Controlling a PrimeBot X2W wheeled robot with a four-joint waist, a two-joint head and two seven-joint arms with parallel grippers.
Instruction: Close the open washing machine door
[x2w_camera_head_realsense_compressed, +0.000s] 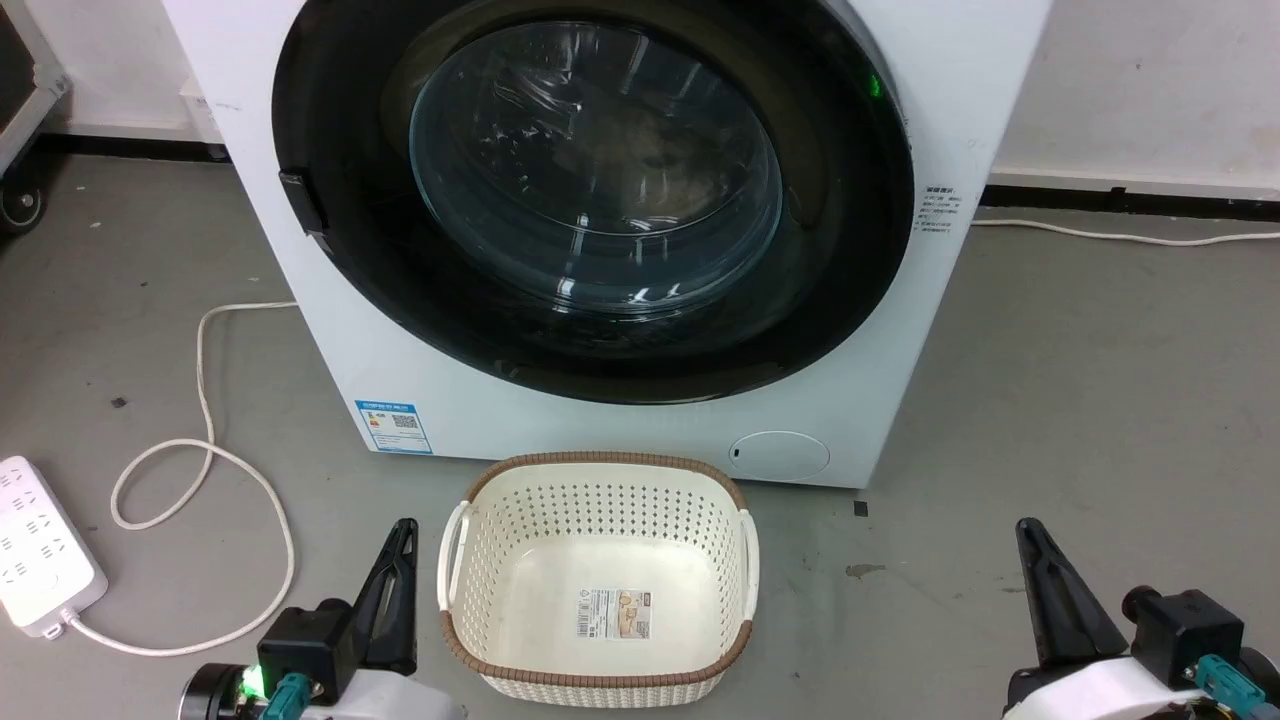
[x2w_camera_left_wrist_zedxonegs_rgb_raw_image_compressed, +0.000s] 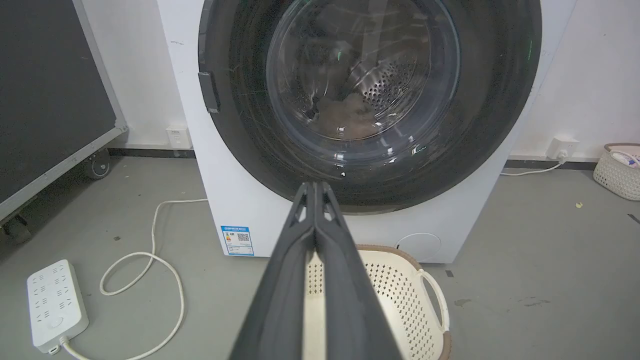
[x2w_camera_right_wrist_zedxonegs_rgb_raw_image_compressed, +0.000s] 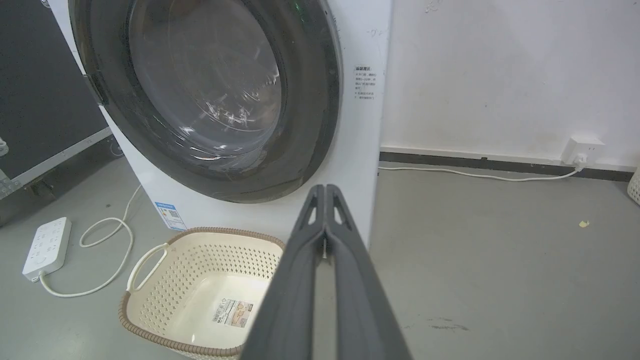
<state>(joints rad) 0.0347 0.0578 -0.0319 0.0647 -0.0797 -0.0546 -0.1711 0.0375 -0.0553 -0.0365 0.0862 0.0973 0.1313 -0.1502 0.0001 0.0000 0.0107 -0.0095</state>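
The left claw (x2w_camera_head_realsense_compressed: 404, 532) sits at the lower left of the head view. Its two long dark fingers (x2w_camera_head_realsense_compressed: 388, 605) are pressed together and point up the view, tips leaning slightly inward. Behind them the left wrist block (x2w_camera_head_realsense_compressed: 305, 640), black, carries a lit green lamp (x2w_camera_head_realsense_compressed: 248, 682) and a teal connector (x2w_camera_head_realsense_compressed: 288, 695), and joins a pale forearm (x2w_camera_head_realsense_compressed: 400, 702). The right claw (x2w_camera_head_realsense_compressed: 1028, 532) sits at the lower right, its fingers likewise closed into one blade and leaning inward, ahead of the right wrist block (x2w_camera_head_realsense_compressed: 1185, 625). In each wrist view the fingers meet only over their front part up to the tips, with nothing between them.
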